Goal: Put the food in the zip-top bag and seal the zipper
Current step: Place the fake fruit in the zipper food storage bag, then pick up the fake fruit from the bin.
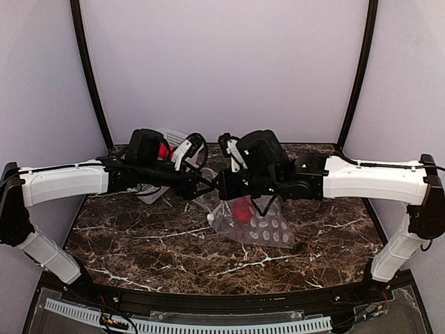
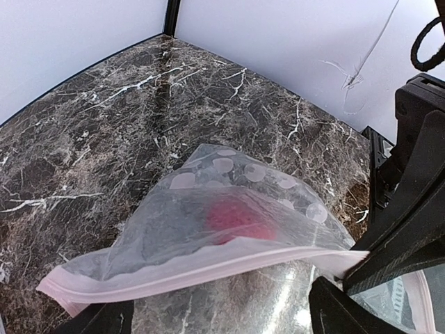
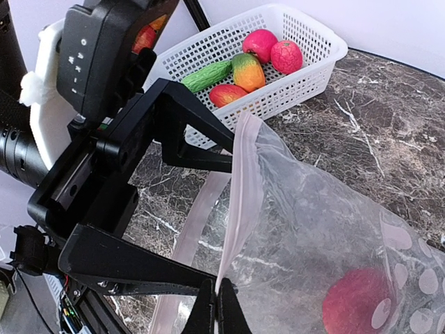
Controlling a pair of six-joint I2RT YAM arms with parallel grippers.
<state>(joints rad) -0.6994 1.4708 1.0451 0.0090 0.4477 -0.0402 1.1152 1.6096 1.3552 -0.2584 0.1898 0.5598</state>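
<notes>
The zip-top bag (image 1: pixel 261 226) lies mid-table, clear with white dots, one red food piece (image 1: pixel 242 211) inside it. My right gripper (image 3: pixel 219 313) is shut on the bag's pinkish zipper (image 3: pixel 240 202) edge and holds that lip up. The other lip (image 3: pixel 191 229) hangs lower, so the mouth gapes. My left gripper (image 2: pixel 222 321) is open, its black fingers (image 2: pixel 341 313) set wide on one side of the raised zipper (image 2: pixel 208 261). The red food (image 2: pixel 236 219) shows through the plastic beyond. More food sits in the basket: two red round pieces (image 3: pixel 259 43), a green cucumber (image 3: pixel 206 75), an orange-yellow-green piece (image 3: pixel 248 69).
A white lattice basket (image 3: pixel 306 76) stands at the back left of the marble table (image 1: pixel 139 243), partly hidden behind my left wrist in the top view. Both wrists crowd together above the bag's mouth. Black frame posts (image 1: pixel 87 69) rise at the back corners.
</notes>
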